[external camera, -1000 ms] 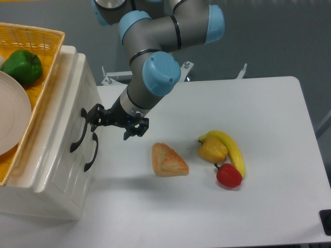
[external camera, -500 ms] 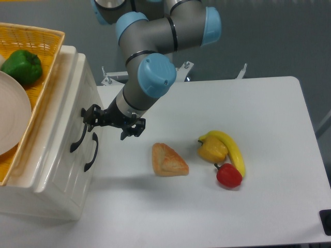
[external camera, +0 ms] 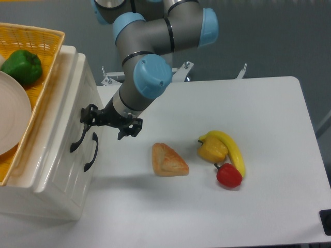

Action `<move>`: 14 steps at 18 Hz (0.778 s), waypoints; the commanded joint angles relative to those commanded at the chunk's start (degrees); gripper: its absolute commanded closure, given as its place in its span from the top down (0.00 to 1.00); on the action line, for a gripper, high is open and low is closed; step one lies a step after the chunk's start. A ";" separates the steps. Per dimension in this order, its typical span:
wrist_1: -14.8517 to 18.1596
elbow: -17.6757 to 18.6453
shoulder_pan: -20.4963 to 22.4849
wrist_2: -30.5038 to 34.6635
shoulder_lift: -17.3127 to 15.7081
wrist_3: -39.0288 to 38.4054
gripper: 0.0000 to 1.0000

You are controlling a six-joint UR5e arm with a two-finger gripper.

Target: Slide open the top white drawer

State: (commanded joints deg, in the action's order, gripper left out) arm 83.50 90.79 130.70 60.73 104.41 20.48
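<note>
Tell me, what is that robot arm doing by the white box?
The robot's gripper is reaching for the curved black handle on the top white drawer. One finger is right at the handle's top end, but the drawer looks shut. A pastry, banana and peppers sit untouched on the table.

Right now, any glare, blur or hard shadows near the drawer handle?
Fixed camera: sharp, no motion blur on the hand. Soft sheen on the top white drawer, not washing out its black handle. Soft shadow under the bread. Black hand against black handle makes contact hard to judge.
</note>
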 joint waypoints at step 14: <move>-0.18 0.09 -0.27 0.18 0.53 0.09 1.00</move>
State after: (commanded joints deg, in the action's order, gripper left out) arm 83.32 90.88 130.43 60.91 104.94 20.57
